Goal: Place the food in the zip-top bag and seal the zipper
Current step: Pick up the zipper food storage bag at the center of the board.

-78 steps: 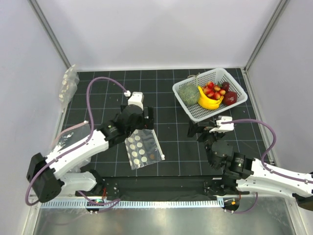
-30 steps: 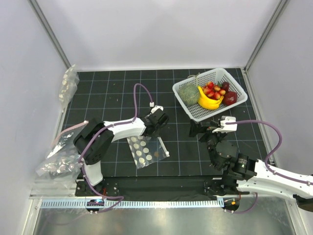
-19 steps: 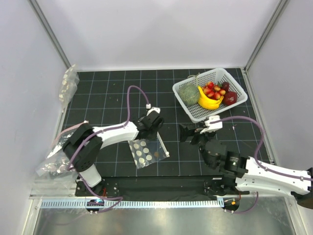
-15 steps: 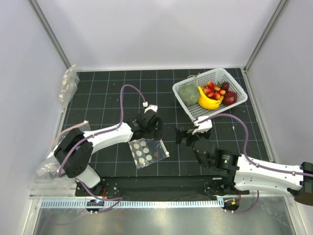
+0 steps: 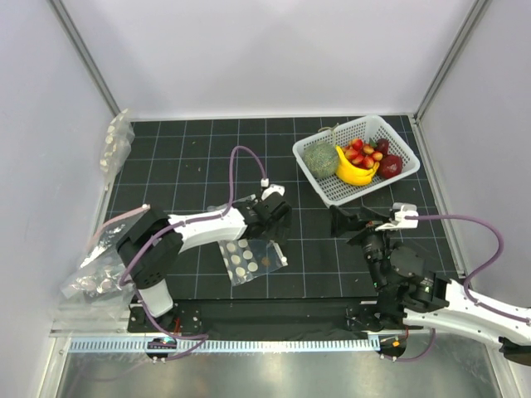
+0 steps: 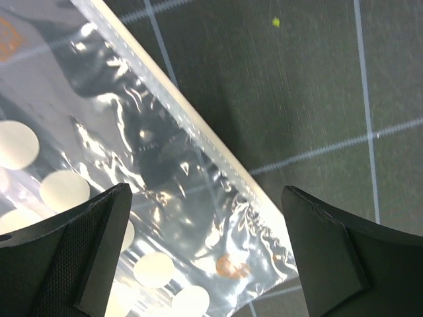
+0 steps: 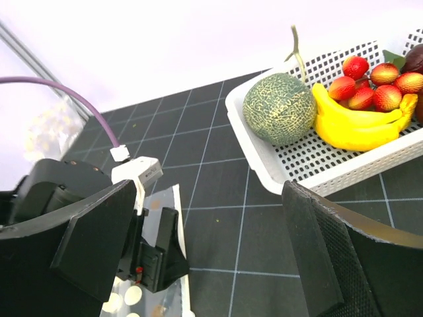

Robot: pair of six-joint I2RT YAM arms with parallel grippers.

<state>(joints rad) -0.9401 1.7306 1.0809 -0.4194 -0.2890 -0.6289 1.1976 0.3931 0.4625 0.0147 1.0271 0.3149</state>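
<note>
Food [image 5: 362,154]: a cluster of small bright red fruits with yellow-green tips, heaped together inside the white basket [image 5: 314,181], around its middle.
Zip-top bag [image 5: 247,259]: clear plastic printed with rows of white round dots and marked with a small orange-brown spot near one corner. It is laid flat and slightly wrinkled, well apart from the basket, to its left and nearer the table's near edge.
Zipper [image 6: 198,142]: a thin, pale, straight strip run along the bag's edge on the side turned toward the basket. Whether it is pressed shut cannot be told.
</note>
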